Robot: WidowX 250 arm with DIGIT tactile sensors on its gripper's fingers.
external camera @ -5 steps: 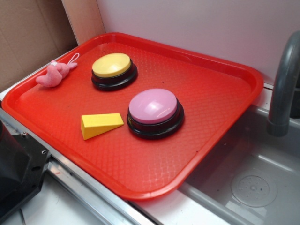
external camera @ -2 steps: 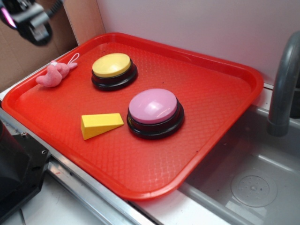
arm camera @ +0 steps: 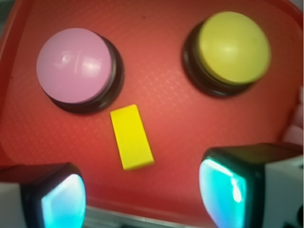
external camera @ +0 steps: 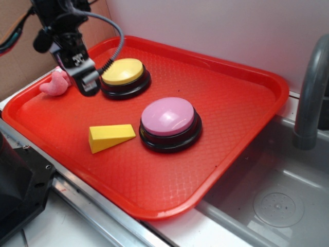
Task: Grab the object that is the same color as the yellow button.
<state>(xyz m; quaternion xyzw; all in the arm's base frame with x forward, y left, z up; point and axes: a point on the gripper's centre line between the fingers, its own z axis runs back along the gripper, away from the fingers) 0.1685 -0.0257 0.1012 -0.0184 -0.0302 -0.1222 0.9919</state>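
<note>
Exterior view puts the gripper [external camera: 86, 82] above the far-left part of the red tray [external camera: 241, 123], between the pink plush toy [external camera: 55, 84] and the yellow button [external camera: 123, 77], while the yellow wedge [external camera: 110, 137] lies flat nearer the front edge, just left of the pink button [external camera: 169, 123] and untouched. Wrist view shows the wedge [arm camera: 131, 137] ahead of the two pads [arm camera: 223, 190], whose wide gap holds nothing, so I judge the arm is lining up over the block for a descent.

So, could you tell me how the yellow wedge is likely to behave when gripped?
The yellow wedge looks solid and matte, so probably stiff and not slippery. It lies flat on the tray, so rolling seems unlikely. Its sloped top might let pads slide; the parallel sides look safer.
</note>
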